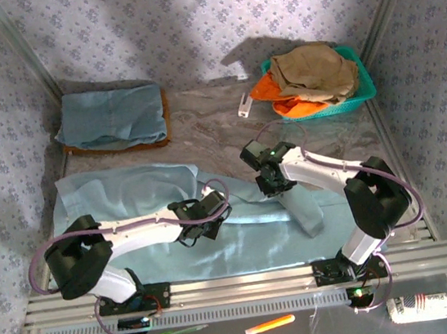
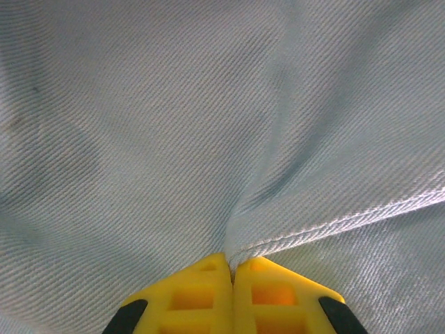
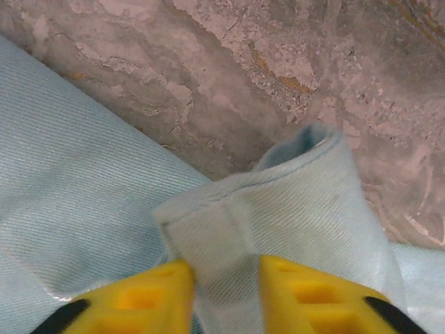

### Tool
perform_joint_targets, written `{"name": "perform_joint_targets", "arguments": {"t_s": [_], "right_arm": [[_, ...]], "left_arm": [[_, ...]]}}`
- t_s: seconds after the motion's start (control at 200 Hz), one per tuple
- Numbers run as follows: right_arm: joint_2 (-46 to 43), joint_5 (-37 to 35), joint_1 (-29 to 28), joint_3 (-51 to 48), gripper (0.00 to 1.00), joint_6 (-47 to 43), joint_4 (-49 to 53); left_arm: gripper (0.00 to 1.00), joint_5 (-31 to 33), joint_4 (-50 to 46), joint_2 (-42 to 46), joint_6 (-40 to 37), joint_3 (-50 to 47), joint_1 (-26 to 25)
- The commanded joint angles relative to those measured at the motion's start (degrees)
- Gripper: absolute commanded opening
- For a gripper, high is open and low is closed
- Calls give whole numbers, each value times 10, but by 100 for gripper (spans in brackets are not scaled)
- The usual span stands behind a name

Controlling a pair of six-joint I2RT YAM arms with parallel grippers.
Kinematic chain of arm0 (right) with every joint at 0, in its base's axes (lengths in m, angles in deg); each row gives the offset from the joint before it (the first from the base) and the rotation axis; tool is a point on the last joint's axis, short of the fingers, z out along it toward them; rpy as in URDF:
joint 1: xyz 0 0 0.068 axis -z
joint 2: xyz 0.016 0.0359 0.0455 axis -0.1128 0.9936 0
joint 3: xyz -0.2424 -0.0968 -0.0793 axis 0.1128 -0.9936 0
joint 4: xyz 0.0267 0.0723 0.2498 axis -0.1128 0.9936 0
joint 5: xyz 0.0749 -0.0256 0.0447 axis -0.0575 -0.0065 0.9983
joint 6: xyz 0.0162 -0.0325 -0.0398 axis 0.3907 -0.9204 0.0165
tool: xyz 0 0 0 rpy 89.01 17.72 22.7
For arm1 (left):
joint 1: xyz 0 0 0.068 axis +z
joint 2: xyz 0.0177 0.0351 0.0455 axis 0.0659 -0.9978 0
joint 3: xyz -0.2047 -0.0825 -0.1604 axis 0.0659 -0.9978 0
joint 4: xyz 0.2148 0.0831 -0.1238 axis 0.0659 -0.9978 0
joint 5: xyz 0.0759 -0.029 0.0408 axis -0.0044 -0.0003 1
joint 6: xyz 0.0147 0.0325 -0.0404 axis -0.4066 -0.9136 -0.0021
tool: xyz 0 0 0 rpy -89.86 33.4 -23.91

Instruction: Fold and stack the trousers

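- The table (image 1: 208,111) carries everything. The back middle is bare marbled top, and the near half is covered in cloth.
- The trousers (image 1: 128,192) lie spread along the near edge from the left side to past the middle. One leg runs off toward the near right corner, under the right arm. They're not folded yet, I'd say.
- A folded blue pile (image 1: 114,115) sits at the back left corner. It looks like the place to stack.
- The basket (image 1: 366,90) at the back right corner holds tan and orange clothes, well apart from the job.
- The left gripper (image 2: 231,263) has its tips pressed together, pinching a seamed edge of the trousers. Creases run straight into the tips.
- The right gripper (image 3: 222,264) has its jaws on either side of a doubled-over leg hem, with cloth filling the gap. I can't tell if it's really biting.
- What I'd worry about:
  - The cloth is thin and slippery-looking, so if the right side has only the hem lip, it could slide out on the lift and the fold would flop.
  - The left pinch may have only one layer, so the layer under it could lag and bunch.
  - If the two arms lift unevenly, the crease could go crooked or the leg could drag off the near edge.
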Motion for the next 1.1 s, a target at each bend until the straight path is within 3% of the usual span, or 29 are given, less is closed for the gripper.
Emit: {"name": "perform_joint_targets", "arguments": {"t_s": [0.0, 0.13, 0.28, 0.525, 0.73, 0.755, 0.805, 0.83, 0.919, 1.029, 1.069, 1.094], "right_arm": [[-8, -17, 9, 9, 15, -6, 6], [-33, -33, 21, 8, 0, 3, 22], [-77, -57, 79, -10, 0, 14, 41], [-122, -58, 265, -26, 0, -7, 25], [-127, -23, 437, -22, 0, 53, -25], [-125, -19, 454, -26, 10, 56, -30], [-117, -9, 486, -33, 54, 60, -45], [-110, 2, 502, -31, 62, 60, -47], [-97, 21, 523, -7, 67, 46, -30], [-150, 38, 477, -25, 67, 48, -33], [-166, 59, 451, -39, 67, 50, -44], [-170, 79, 432, -47, 66, 48, -50]], "left_arm": [[0, 21, -22, -1, 8, -3, -4], [0, 23, -26, 1, 6, 0, -4], [0, 28, -29, 13, 5, 3, -4], [0, 28, -36, 17, 0, 16, -4], [0, 7, -31, 3, 0, 40, -6], [0, 8, -31, 2, 0, 43, -6], [0, 8, -28, 1, 1, 46, -7], [0, 7, -26, 1, 2, 47, -6], [0, 1, -26, -1, 1, 55, -6], [0, -7, -31, -2, 2, 66, -6], [8, -10, -34, -2, 3, 69, -6], [17, -11, -37, -1, 3, 73, -6]]}}
